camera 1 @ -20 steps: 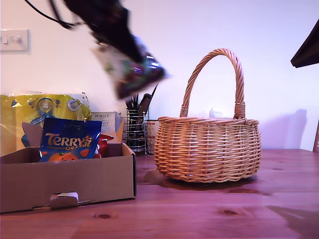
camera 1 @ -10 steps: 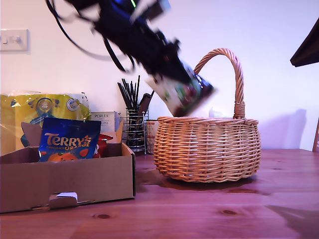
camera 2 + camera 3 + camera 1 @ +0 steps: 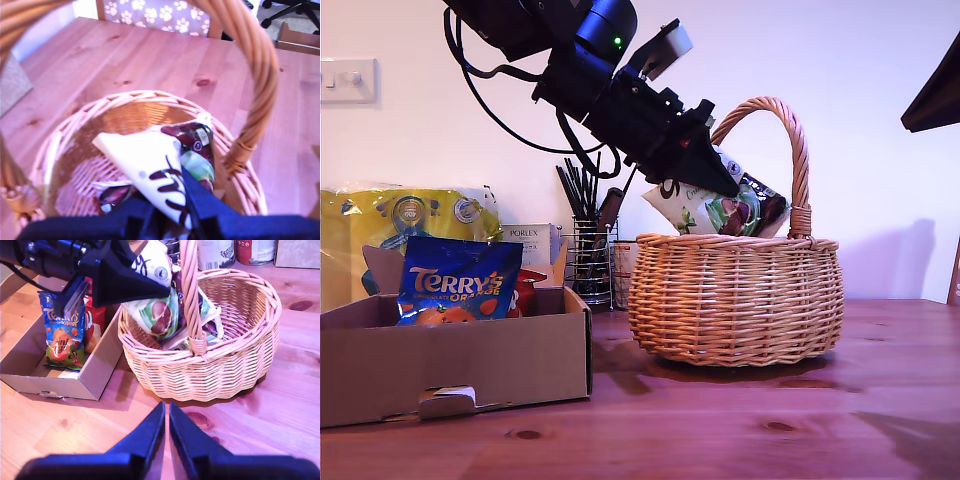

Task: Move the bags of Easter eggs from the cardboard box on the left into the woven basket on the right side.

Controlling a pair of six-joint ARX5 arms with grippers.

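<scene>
While my first gripper (image 3: pixel 725 185) hangs over the woven basket (image 3: pixel 736 297), jaws pinching the white and green bag (image 3: pixel 705 212) just under the handle, I should lower it inside, seemingly onto another bag, before letting go.

Tan woven basket (image 3: pixel 735 298); blue Terry's bag (image 3: pixel 455 282); brown cardboard box (image 3: pixel 455 360).

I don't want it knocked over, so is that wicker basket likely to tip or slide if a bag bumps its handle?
Probably steady: the woven basket sits wide and low on the table. The tall handle gives leverage, and wicker is likely light, so it might slide.
</scene>
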